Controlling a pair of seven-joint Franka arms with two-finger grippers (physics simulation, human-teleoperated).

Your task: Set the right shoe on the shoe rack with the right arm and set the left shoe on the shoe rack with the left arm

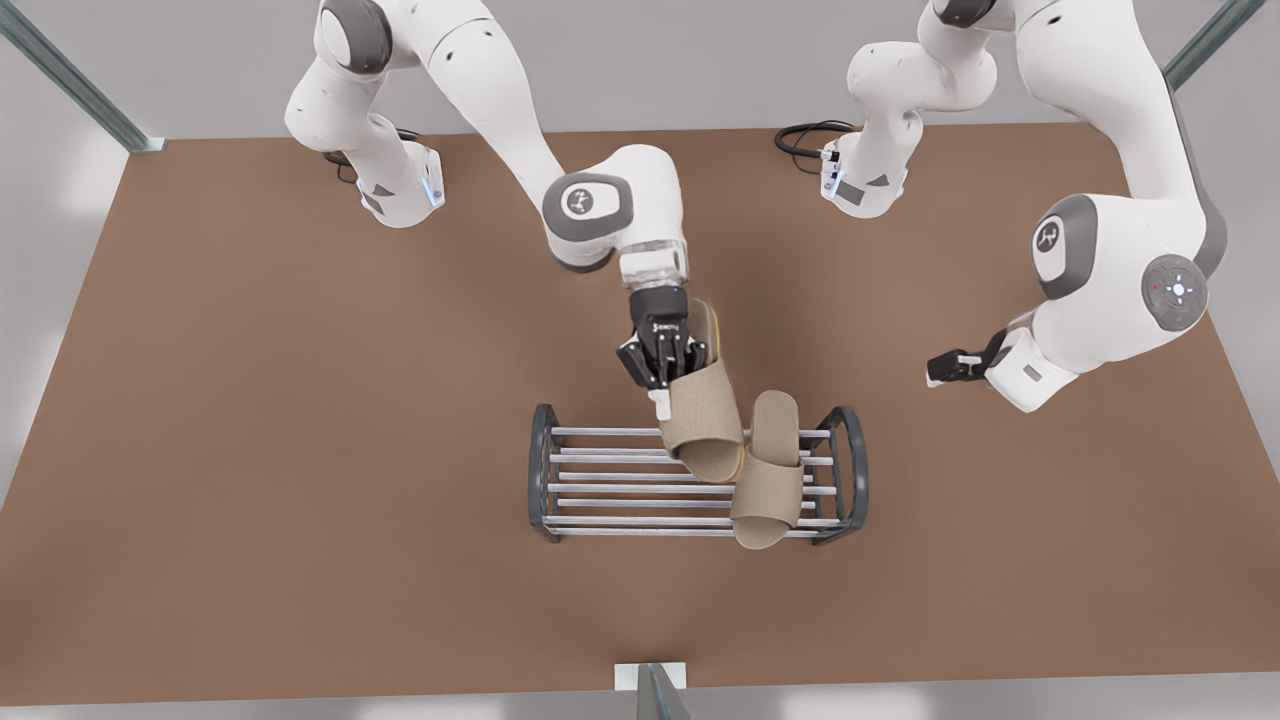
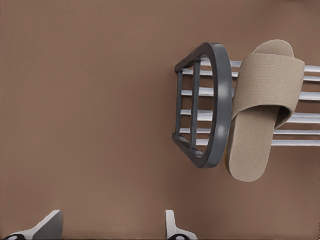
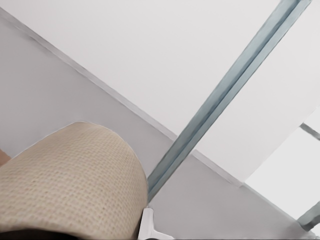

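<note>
One slipper (image 1: 770,470) racked, your right gripper (image 1: 668,385) clamps the other (image 1: 703,415) over the shoe rack (image 1: 600,480), seemingly unreleased; left gripper (image 1: 945,367) waits open.

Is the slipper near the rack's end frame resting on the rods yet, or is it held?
On the rack. That slipper lies across the shoe rack rods, with no gripper on it; its toe overhangs the front.

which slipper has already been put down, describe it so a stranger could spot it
Find the shoe rack near the table's middle. The placed slipper lies on the rack's end at the front view's right, with no gripper touching it. The other slipper is tilted, gripped by the right gripper.
</note>
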